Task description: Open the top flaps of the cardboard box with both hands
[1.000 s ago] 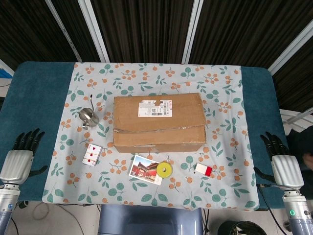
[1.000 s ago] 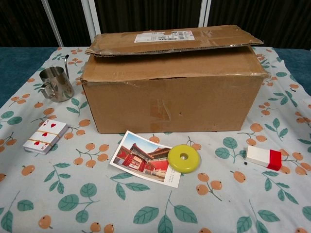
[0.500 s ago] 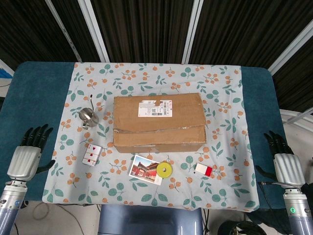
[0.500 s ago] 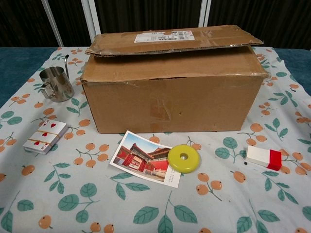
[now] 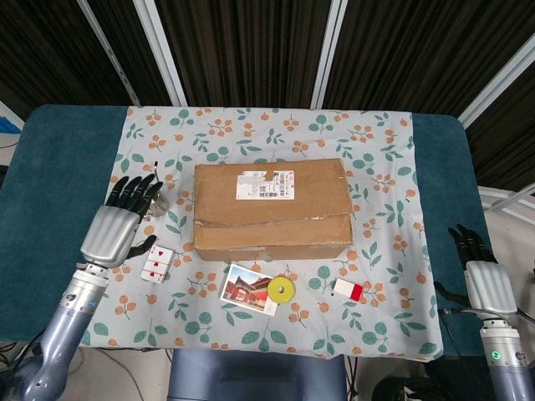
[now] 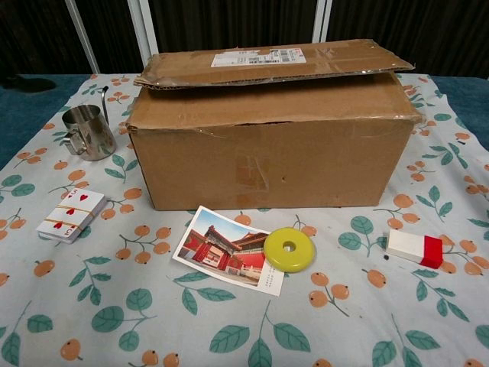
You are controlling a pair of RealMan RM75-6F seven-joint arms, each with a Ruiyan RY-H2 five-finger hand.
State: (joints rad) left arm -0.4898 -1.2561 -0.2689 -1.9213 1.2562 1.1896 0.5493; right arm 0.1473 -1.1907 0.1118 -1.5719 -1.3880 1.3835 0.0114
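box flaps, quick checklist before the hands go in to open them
1. Cardboard box flaps shut, far flap's edge lifted slightly: ok, gives an edge to catch.
2. Left hand holds nothing, fingers apart: ok.
3. Right hand near the box: not ok, it sits at the table's edge.
4. Left hand's path: not ok, the metal cup lies under its fingertips.
5. Box top free of loose items: ok.
6. Flaps taped down: cannot tell.
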